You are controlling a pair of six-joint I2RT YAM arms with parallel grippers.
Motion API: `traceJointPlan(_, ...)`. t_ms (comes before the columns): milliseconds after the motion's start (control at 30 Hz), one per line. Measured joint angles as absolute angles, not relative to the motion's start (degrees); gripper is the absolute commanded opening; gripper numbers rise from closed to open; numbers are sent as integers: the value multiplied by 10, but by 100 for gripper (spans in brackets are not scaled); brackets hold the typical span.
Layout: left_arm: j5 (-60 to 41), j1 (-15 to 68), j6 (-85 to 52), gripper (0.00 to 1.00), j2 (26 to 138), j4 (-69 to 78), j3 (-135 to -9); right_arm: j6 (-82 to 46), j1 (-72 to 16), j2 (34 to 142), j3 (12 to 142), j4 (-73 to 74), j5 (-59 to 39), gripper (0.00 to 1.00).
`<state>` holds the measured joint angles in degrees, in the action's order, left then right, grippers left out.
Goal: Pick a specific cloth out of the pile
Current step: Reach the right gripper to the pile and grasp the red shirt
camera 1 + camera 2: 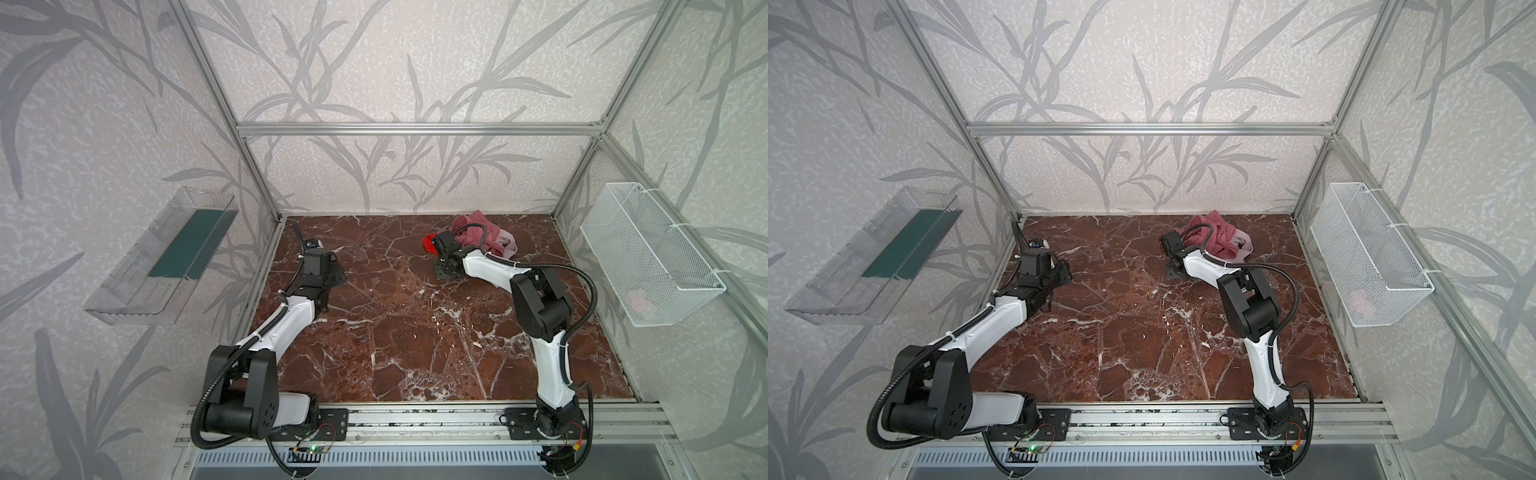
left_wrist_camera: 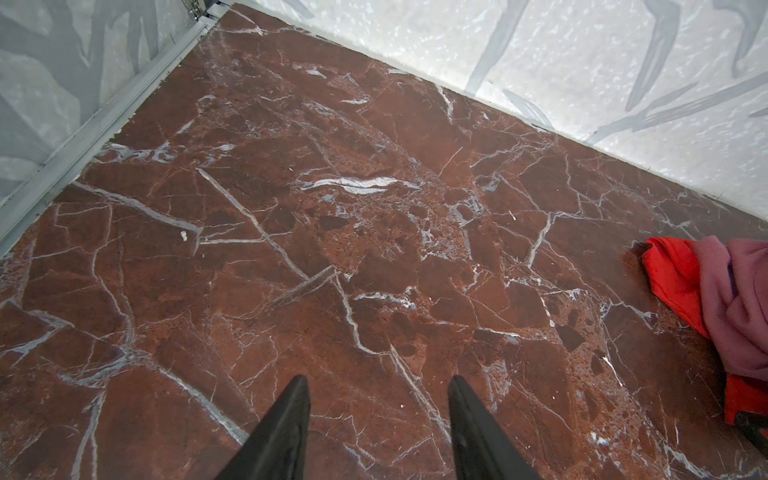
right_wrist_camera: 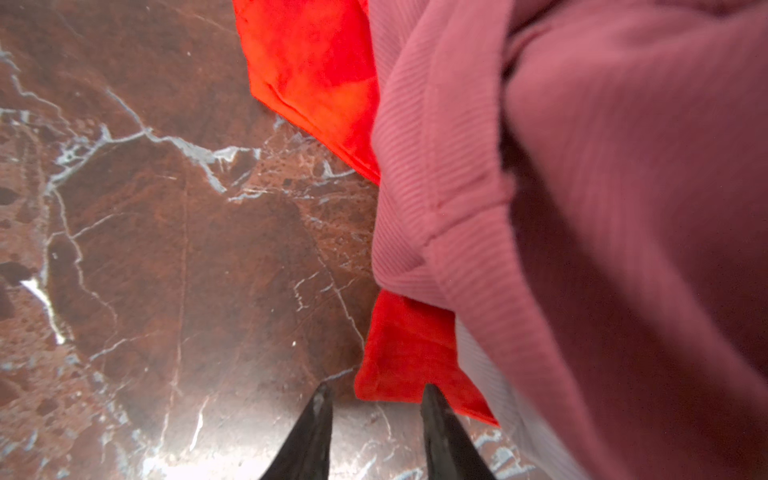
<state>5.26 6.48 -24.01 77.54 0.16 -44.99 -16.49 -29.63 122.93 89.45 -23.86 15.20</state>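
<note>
Standing at the left edge of the pile, far back on the desk, the right gripper has its jaws narrowly apart and gripping nothing, with a corner of the red cloth right at their tips. That cloth lies under the dusty pink cloth, poking out on the pile's left side. The left gripper hovers over bare desk, jaws half open and empty.
</note>
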Motion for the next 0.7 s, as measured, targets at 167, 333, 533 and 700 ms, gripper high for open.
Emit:
traceJointPlan(167,53,65,-240,52,775,6,-449,-165,-296,1247,914,-245,155,36)
traceJointPlan(333,53,65,-240,52,775,9,-449,-166,-296,1260,930,-259,161,31)
traceJointPlan(533,53,65,-237,52,775,10,-449,-168,-296,1276,955,-271,166,22)
traceJointPlan(700,53,65,-236,52,775,12,-448,-170,-295,1289,967,-281,174,22)
